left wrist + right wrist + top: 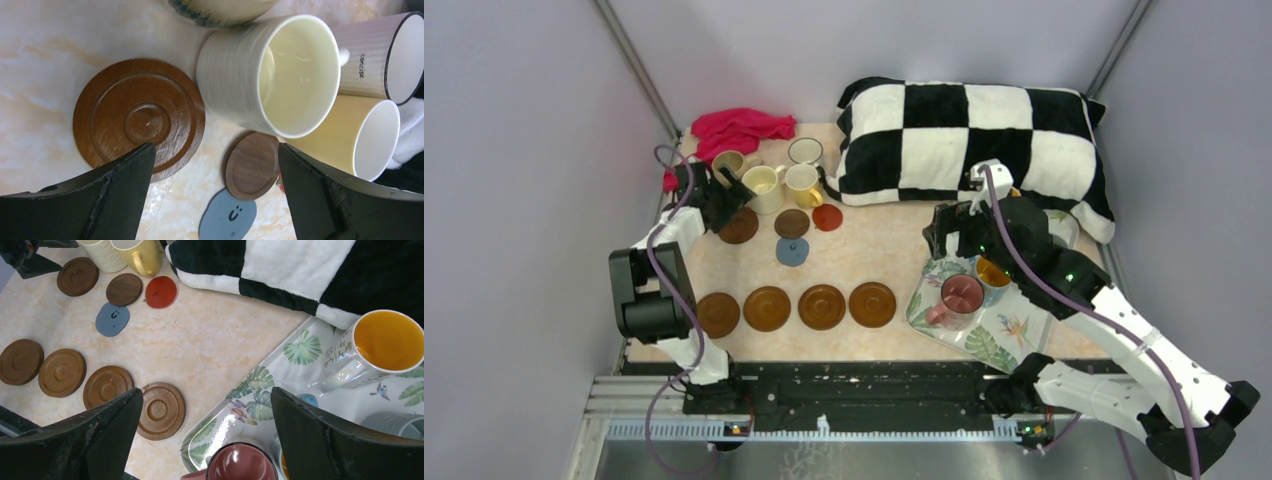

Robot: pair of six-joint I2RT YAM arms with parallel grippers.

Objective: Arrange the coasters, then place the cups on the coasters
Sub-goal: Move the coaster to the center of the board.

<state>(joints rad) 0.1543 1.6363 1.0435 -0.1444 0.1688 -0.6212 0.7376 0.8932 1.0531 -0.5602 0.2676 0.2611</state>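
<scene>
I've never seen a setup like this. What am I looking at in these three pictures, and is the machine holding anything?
These are two robot arms bolted at the near edge of a table, each ending in a two-finger gripper. The wide picture comes from a camera above and behind them; the other two come from a camera on each wrist, so the dark wedges at the bottom are that arm's own fingers. On the table lie four brown coasters in a row, four more coasters loose beside a cluster of mugs, a leafy tray carrying more cups, a checkered pillow and a pink cloth. The left gripper hovers above the loose coasters, the right gripper by the tray's edge. Both are open and hold nothing.
</scene>
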